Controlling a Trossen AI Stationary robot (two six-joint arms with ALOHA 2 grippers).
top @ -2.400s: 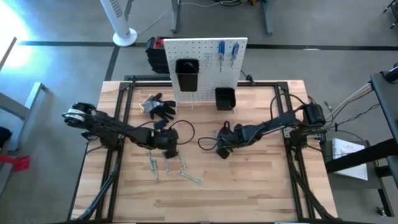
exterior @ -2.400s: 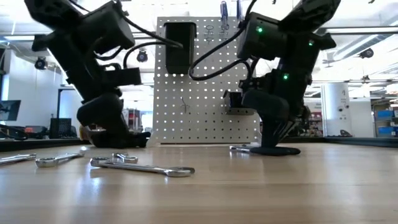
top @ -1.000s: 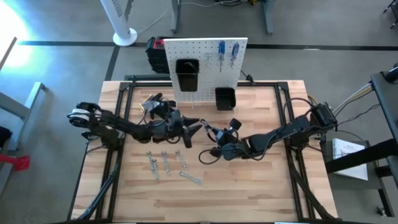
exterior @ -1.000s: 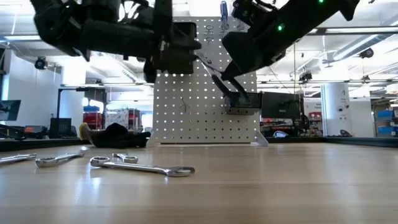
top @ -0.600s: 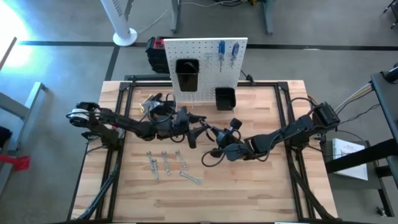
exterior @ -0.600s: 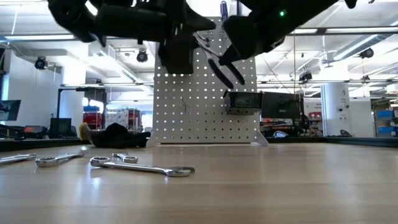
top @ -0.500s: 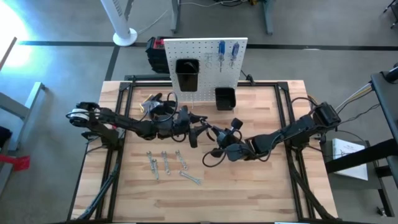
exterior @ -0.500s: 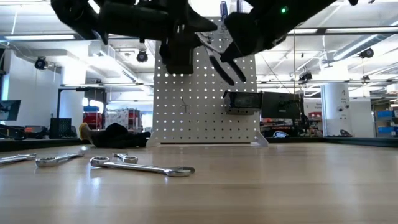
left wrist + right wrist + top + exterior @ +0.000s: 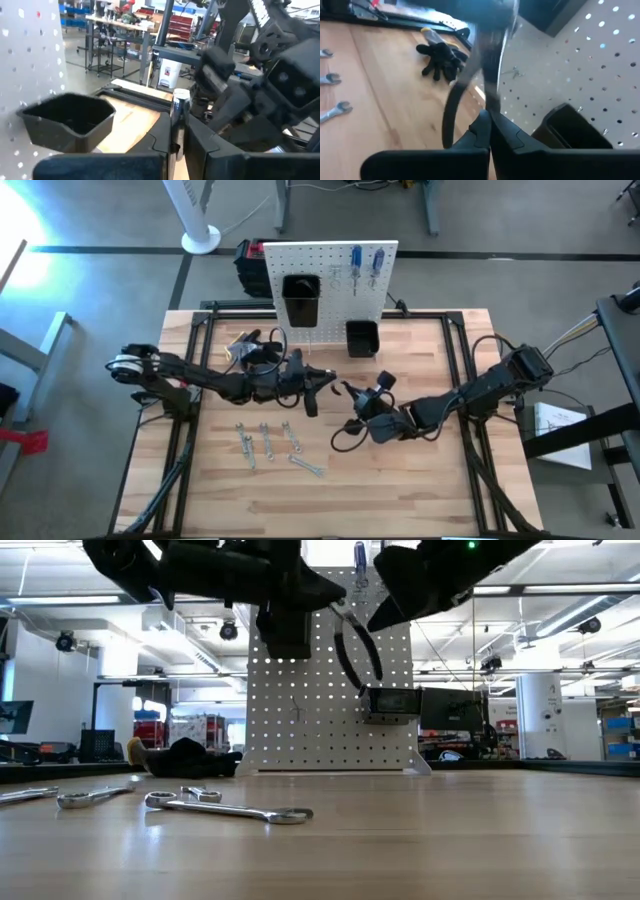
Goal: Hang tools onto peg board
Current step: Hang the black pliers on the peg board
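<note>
Two blue-handled screwdrivers [image 9: 366, 262] already hang on the peg board [image 9: 330, 290], the left gripper [image 9: 322, 383] pinches dark-handled pliers [image 9: 357, 648] in mid-air before it while the right gripper [image 9: 352, 393] is shut on one handle, and five wrenches [image 9: 270, 444] lie on the table.

We see a grey concrete floor [image 9: 100, 220] crossed by dark lines, a white pedestal fan [image 9: 195, 215] standing beyond the table, bright glare at one corner, and shelving [image 9: 615, 735] under strip ceiling lights in the workshop behind
</note>
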